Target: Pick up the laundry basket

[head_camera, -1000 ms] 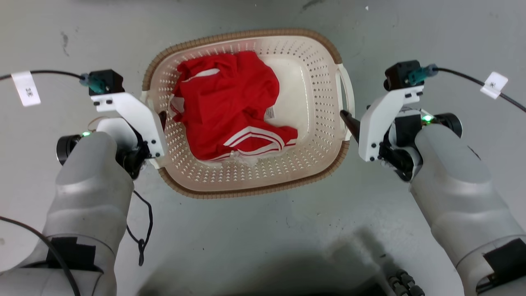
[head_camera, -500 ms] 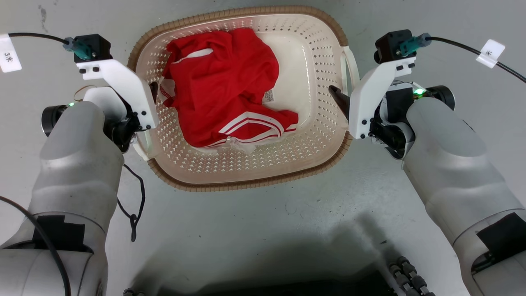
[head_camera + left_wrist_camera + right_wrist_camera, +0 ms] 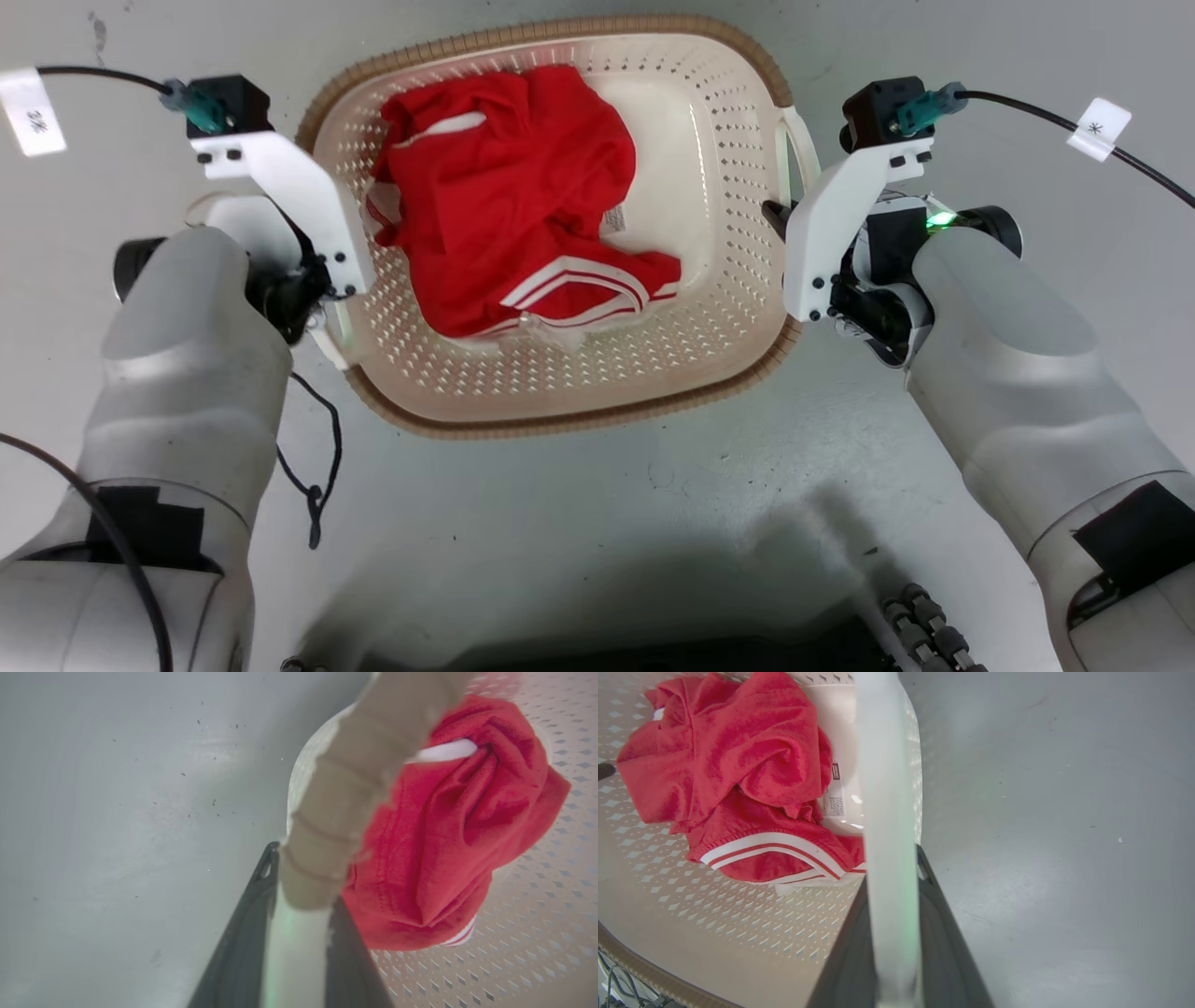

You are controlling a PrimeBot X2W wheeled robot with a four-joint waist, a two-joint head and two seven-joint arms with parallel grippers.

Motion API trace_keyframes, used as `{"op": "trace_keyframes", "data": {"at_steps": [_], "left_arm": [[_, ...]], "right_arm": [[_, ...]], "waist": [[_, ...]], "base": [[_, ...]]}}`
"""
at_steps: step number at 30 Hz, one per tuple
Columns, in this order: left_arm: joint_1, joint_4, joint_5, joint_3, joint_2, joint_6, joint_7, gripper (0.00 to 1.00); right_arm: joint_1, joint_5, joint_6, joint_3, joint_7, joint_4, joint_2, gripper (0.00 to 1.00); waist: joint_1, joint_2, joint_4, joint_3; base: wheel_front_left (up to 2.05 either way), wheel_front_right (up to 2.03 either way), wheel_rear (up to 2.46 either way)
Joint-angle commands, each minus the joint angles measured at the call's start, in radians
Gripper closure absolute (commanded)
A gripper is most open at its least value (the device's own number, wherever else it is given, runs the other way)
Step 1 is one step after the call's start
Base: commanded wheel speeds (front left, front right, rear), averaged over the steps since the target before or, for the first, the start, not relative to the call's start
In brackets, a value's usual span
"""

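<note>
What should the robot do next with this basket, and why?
Probably raise both hands together and evenly. The left hand and right hand each clamp a white side handle of the laundry basket; a red garment lies loose inside, so tilting could spill it.

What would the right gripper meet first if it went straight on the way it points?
The white handle of the laundry basket, which sits between the fingers of the right gripper; depth beyond it is unclear.

Cream laundry basket [image 3: 560, 392], red garment [image 3: 504, 205], grey floor [image 3: 597, 523]!
Basket's dotted all over with little holes, brown-rimmed with a woven look; garment flashes white stripes.
</note>
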Motion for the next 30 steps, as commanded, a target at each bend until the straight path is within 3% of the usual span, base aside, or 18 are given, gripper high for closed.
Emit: {"op": "trace_keyframes", "data": {"at_steps": [1,11,30], "left_arm": [[0.019,0.013,-0.007,-0.004,-0.013,-0.001,0.012,1.00],[0.040,0.018,-0.019,-0.016,-0.026,0.006,0.083,1.00],[0.134,0.022,-0.047,-0.045,-0.070,0.022,0.271,1.00]], "right_arm": [[-0.004,0.018,0.003,0.010,0.007,0.003,-0.005,1.00],[0.026,0.096,0.003,0.056,0.059,0.013,-0.024,1.00],[0.116,0.249,0.003,0.087,0.312,0.078,-0.062,1.00]], "waist": [[-0.0001,0.0000,0.002,-0.009],[-0.0001,0.0000,0.012,-0.095],[-0.0001,0.0000,0.046,-0.472]], "base": [[0.00,0.00,0.00],[0.00,0.00,0.00],[0.00,0.00,0.00]]}}
